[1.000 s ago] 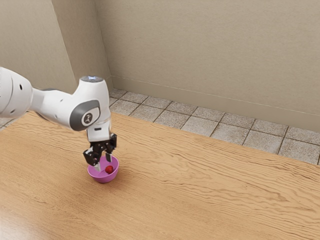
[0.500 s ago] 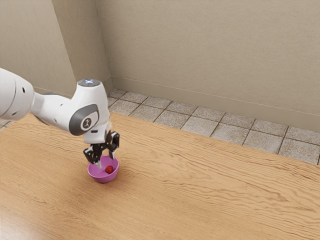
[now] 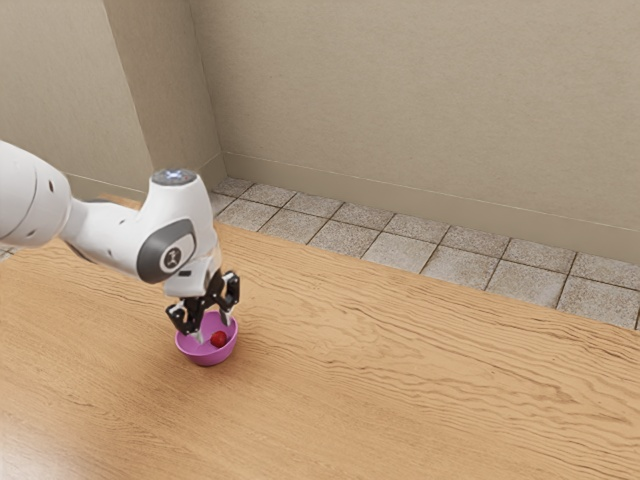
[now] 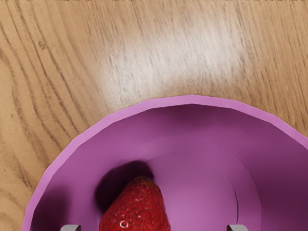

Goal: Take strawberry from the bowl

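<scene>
While poised over the bowl (image 4: 192, 100) with jaws spread empty, go easy on the strawberry (image 4: 137, 207) inside: likely light, tender, easily bruised, best pinched gently around the plump middle!

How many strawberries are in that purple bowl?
1. The strawberry lies on the inside of the purple bowl, under the open gripper. The gripper covers part of the bowl in the exterior view, so I can't fully rule out a hidden one.
</scene>
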You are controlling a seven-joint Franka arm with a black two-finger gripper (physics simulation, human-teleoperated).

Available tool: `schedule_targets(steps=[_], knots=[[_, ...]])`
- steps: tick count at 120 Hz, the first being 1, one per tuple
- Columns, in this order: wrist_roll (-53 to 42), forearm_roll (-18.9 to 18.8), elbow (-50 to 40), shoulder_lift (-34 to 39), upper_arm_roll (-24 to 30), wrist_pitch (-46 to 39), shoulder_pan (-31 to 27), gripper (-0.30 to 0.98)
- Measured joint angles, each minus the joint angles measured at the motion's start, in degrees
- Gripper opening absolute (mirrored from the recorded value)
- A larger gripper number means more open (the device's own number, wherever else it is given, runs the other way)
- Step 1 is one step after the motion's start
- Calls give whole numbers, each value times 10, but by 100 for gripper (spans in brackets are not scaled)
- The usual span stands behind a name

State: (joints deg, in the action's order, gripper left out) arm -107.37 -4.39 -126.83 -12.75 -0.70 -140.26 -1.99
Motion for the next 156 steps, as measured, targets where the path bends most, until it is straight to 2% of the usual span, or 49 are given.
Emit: schedule_targets(steps=[97, 121, 156], knots=[[-25, 3, -5, -22, 0, -20, -6, 36], [-31, 4, -4, -27, 0, -23, -7, 41], [-34, 2, -4, -24, 0, -24, -6, 24]])
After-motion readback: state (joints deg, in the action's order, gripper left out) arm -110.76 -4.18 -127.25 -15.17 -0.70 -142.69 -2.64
